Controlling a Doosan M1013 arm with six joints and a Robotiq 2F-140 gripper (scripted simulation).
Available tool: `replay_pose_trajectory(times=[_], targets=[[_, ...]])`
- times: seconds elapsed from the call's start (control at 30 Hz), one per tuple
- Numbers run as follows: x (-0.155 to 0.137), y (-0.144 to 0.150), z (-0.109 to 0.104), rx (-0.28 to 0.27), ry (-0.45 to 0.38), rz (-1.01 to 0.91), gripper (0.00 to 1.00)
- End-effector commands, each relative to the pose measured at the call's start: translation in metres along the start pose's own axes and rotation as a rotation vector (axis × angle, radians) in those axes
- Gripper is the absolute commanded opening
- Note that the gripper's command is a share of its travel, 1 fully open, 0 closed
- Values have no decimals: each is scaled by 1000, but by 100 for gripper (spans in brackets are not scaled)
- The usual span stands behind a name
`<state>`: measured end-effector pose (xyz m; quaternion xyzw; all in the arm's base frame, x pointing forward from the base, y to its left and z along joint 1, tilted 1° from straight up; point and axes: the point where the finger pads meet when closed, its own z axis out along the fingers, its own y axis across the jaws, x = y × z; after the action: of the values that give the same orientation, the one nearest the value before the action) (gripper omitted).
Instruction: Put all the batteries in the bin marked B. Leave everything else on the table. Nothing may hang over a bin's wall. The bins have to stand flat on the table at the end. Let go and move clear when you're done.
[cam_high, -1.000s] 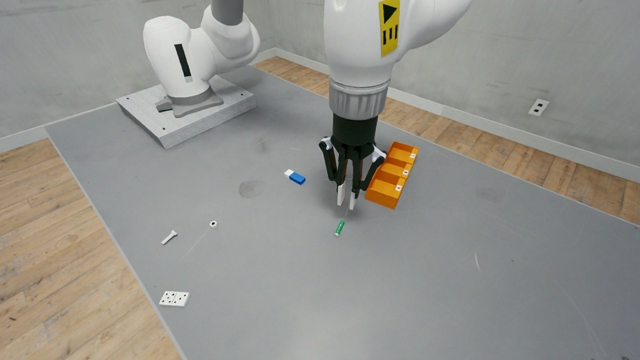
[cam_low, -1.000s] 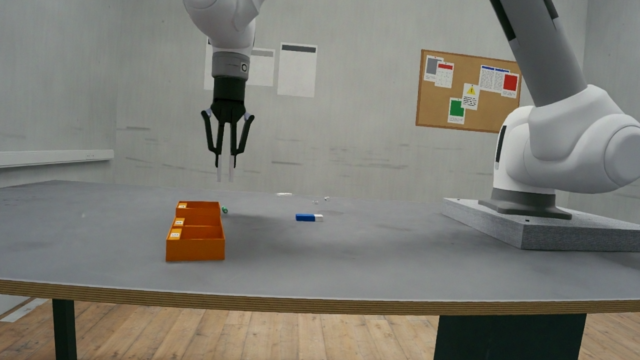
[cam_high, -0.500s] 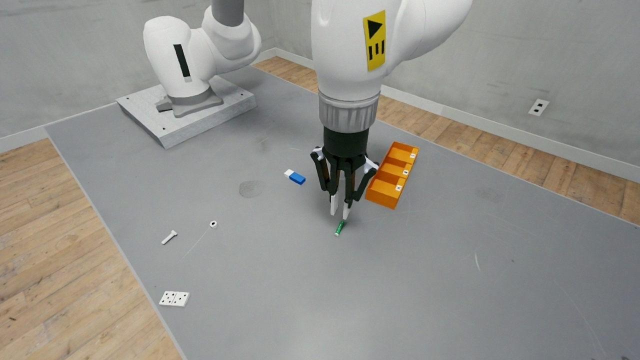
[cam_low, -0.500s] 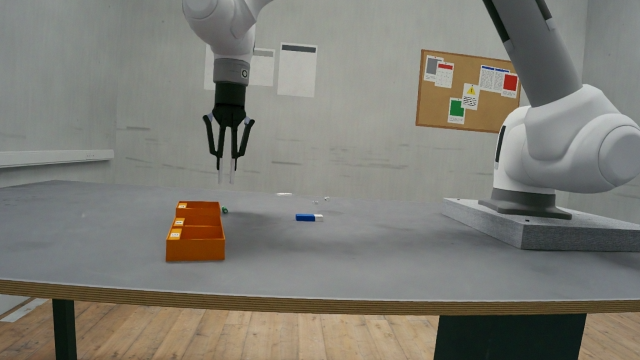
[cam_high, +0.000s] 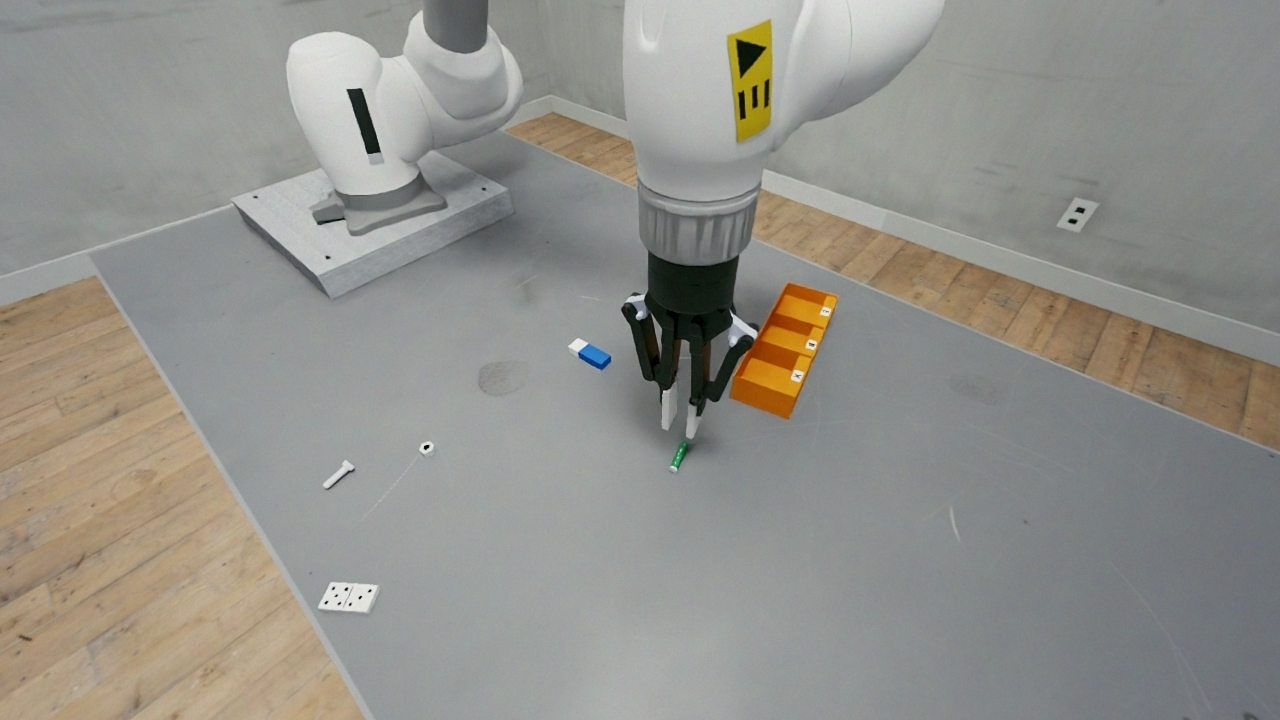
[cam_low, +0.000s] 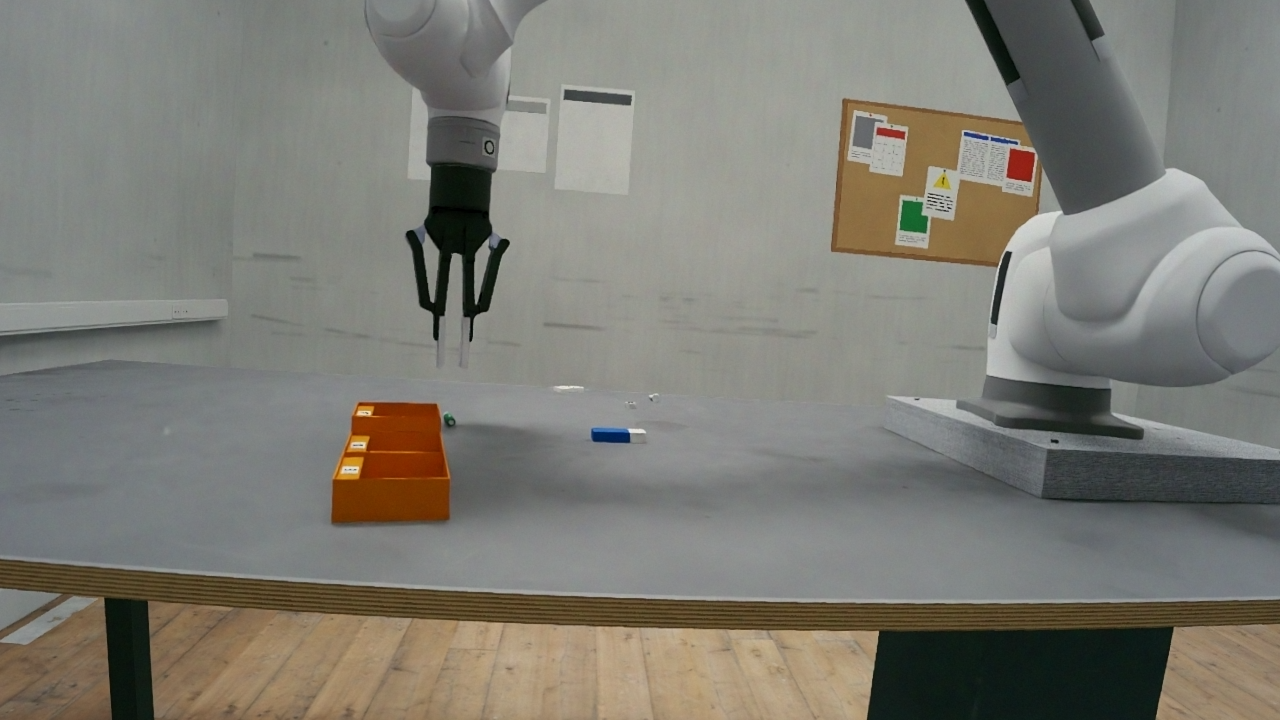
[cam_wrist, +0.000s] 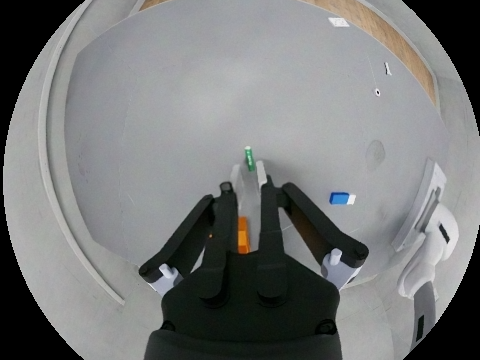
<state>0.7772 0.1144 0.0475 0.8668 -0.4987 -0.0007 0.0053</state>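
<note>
A green battery (cam_high: 680, 457) (cam_low: 449, 419) (cam_wrist: 251, 159) lies flat on the grey table, a short way from the orange row of three bins (cam_high: 760, 394) (cam_low: 390, 501) (cam_wrist: 243, 234). The middle bin carries the B label (cam_high: 811, 342). All three bins look empty and stand flat. My gripper (cam_high: 678, 425) (cam_low: 452, 358) (cam_wrist: 249, 172) hangs well above the table, right above the battery. Its fingers point down with a narrow gap and nothing between them.
A blue and white eraser (cam_high: 590, 353) (cam_low: 617, 435) (cam_wrist: 342, 198) lies left of the bins. A white nut (cam_high: 426, 447), a white bolt (cam_high: 337, 474) and a domino (cam_high: 349, 596) lie near the table's left edge. The robot's base block (cam_high: 375, 223) stands at the back.
</note>
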Motion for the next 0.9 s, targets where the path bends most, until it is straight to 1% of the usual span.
replay_pose_trajectory(times=[0.0,0.13,0.27,0.33,0.67,0.87], targets=[[0,0,-1,2,0,0,23],[0,-1,-1,2,0,0,23],[0,-1,15,2,0,0,23],[0,-1,15,2,0,0,23],[0,-1,55,2,0,0,23],[0,-1,61,2,0,0,23]])
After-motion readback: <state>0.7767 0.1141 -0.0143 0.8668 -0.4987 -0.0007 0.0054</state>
